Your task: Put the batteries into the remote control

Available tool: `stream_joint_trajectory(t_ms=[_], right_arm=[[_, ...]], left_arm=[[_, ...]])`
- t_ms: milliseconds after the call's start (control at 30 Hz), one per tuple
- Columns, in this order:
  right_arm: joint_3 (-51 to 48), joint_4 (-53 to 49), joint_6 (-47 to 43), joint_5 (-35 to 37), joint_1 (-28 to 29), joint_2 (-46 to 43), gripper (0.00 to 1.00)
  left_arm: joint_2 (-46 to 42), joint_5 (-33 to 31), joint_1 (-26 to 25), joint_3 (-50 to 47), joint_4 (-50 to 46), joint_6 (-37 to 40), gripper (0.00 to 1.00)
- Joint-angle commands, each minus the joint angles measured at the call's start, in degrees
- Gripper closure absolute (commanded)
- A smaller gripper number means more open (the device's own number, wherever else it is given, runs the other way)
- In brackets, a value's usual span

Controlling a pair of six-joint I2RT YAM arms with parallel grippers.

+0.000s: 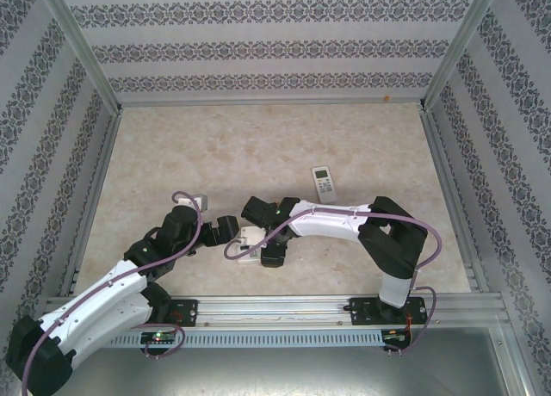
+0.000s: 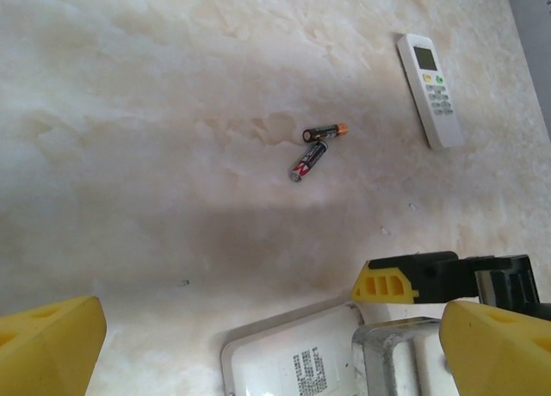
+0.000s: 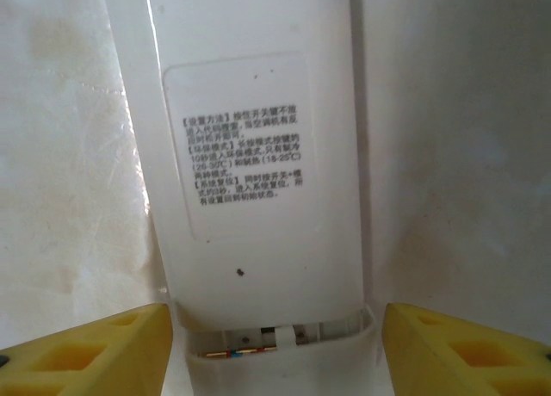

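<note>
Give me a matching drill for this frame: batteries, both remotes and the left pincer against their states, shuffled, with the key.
Things
1. batteries
2. far remote
3. near remote
4. left pincer

States
A. label side up, battery bay uncovered
B. wide open, holding nothing
C. lying loose together on the table
D. buttons and screen facing up

Pairs: 1-C, 2-D, 3-A, 4-B
</note>
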Motion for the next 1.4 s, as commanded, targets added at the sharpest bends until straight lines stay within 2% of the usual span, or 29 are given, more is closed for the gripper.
stream_joint_trajectory(t_ms=[0, 133, 200, 300, 367, 433, 567, 833, 933, 1100, 1367], right_arm=[[0.8, 0.7, 1.5, -2.1, 0.2, -2.2, 0.32], [-1.3, 2.7, 3.9, -2.4, -0.4, -5.7, 0.3], [-2.9, 5.2, 8.5, -1.0, -1.3, -8.5, 0.3], [-6.2, 10.7, 24.7, 1.4, -4.7, -13.5, 0.31], [-10.4, 15.6, 39.7, -0.5, -7.6, -16.6, 0.38], [-14.3, 19.7, 52.7, -0.3, -8.7, -18.7, 0.41], [-19.2, 24.4, 67.9, -1.1, -8.8, -19.4, 0.44], [-20.5, 22.3, 68.6, -2.5, -6.7, -15.0, 0.47], [-21.1, 21.7, 68.4, -2.2, -5.8, -15.0, 0.47], [-21.2, 21.2, 69.5, -1.6, -4.4, -14.7, 0.42], [-21.7, 20.9, 70.2, -1.9, -3.5, -13.3, 0.47]], left_arm=[[0.3, 1.3, 0.7, -1.2, 1.0, -0.8, 0.0], [0.7, 2.1, 0.6, -1.7, 0.3, -1.5, 0.0], [0.7, 2.8, 0.6, -2.0, -0.1, -2.0, 0.0], [1.0, 4.1, 0.7, -1.9, -1.9, -2.2, 0.0], [2.5, 6.0, 0.8, -1.8, -2.3, -1.7, 0.03], [5.0, 7.8, 0.7, -1.5, -2.3, -1.7, 0.07], [12.5, 11.1, 0.7, -0.4, -1.0, -3.6, 0.16], [24.5, 18.8, 0.7, 1.8, 4.0, -5.1, 0.25], [25.6, 20.6, 0.6, 1.5, 5.3, -5.4, 0.28], [26.6, 21.9, 0.6, 1.7, 5.4, -5.6, 0.29], [27.8, 23.0, 0.2, 1.2, 6.7, -7.1, 0.31]])
